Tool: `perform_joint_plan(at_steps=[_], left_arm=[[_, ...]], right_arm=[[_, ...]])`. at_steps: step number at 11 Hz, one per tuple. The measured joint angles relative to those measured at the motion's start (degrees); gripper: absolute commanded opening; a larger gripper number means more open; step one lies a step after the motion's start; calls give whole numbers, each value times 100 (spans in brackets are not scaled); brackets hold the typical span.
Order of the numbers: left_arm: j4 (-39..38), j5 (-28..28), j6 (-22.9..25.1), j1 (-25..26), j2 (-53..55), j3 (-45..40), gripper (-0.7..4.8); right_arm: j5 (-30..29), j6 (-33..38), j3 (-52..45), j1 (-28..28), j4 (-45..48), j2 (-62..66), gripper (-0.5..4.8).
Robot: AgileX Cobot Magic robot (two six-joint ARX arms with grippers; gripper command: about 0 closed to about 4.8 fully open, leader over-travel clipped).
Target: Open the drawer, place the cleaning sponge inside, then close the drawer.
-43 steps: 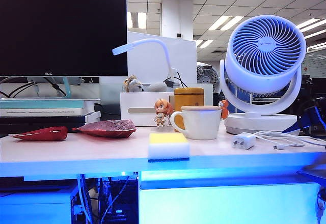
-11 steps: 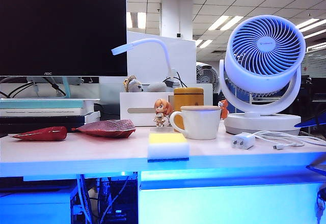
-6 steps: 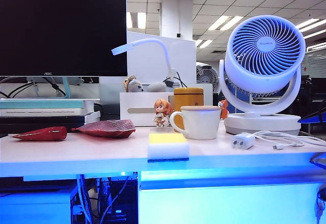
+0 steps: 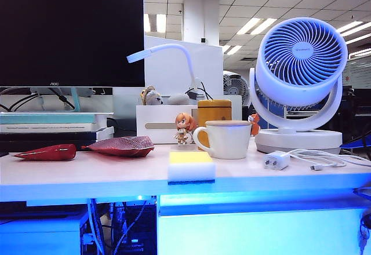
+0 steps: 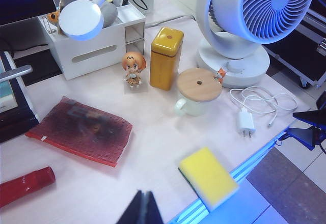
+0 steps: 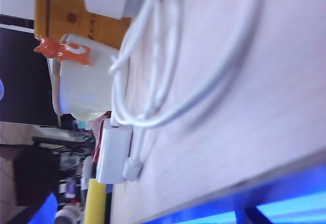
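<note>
The cleaning sponge [image 4: 191, 166], yellow on top and white below, lies at the table's front edge, above the drawer [image 4: 261, 232], whose bluish flat front is shut. In the left wrist view the sponge [image 5: 208, 177] lies ahead and to one side of my left gripper [image 5: 144, 210], which hovers over the table with its dark fingers pressed together and nothing between them. My right gripper [image 5: 307, 126] sits off the table's right end at the level of its edge, blue fingers apart and empty. Its own view looks along the tabletop, with the sponge [image 6: 94, 203] far off.
A white mug with a wooden lid [image 4: 227, 139] stands just behind the sponge. A charger and its cable [image 4: 277, 160] lie to the right, by the fan [image 4: 301, 64]. Yellow tin [image 4: 214, 111], figurine [image 4: 185, 127], red mesh pouch [image 4: 120, 145], red tube [image 4: 46, 152] and white box [image 4: 162, 123] stand behind.
The right gripper's blue fingers have slid toward the right edge of the exterior view and almost out of it. The sponge and drawer have not moved.
</note>
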Motion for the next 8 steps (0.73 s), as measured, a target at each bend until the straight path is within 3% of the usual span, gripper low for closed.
perform_joint_plan(at_steps=[8], left_arm=[[-42,0,0,0,2,0,-6]], right_arm=[[162,179,483,92,-9,426,479]])
